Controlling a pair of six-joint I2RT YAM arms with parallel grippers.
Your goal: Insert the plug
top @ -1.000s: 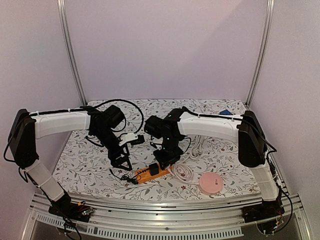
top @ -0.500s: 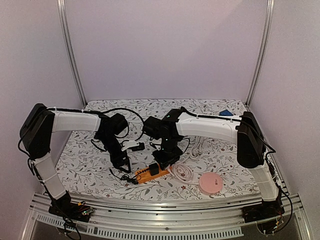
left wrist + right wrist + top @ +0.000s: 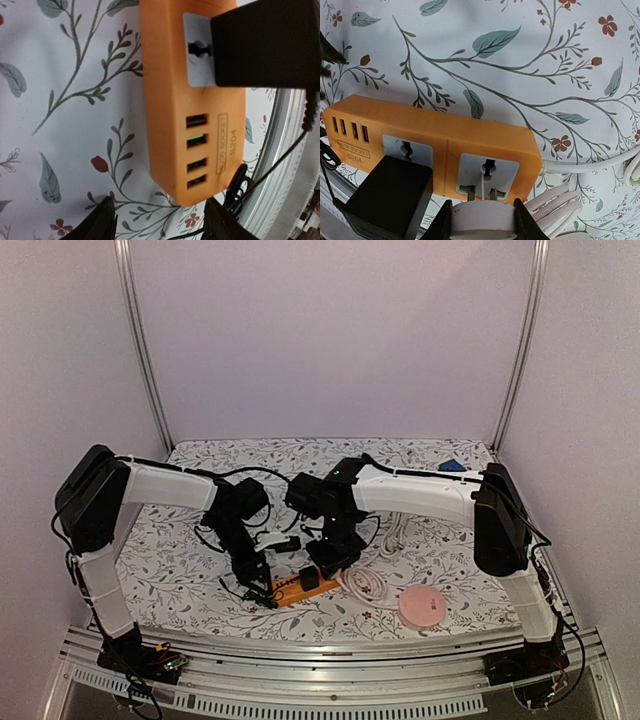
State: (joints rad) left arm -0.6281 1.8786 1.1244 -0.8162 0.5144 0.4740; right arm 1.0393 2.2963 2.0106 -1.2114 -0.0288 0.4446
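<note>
The surface is white, printed with grey-green leaves, thin dark stems and small red flowers; the power strip is orange, with pale grey socket faces and one USB port lit green; the plug and the coiled cable are white; the adapter is black; the disc is pink.

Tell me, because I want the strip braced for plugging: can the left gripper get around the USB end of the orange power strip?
Probably yes. The left gripper is partly closed at the USB end of the orange power strip. Only a thin black cable lies near one finger.
</note>
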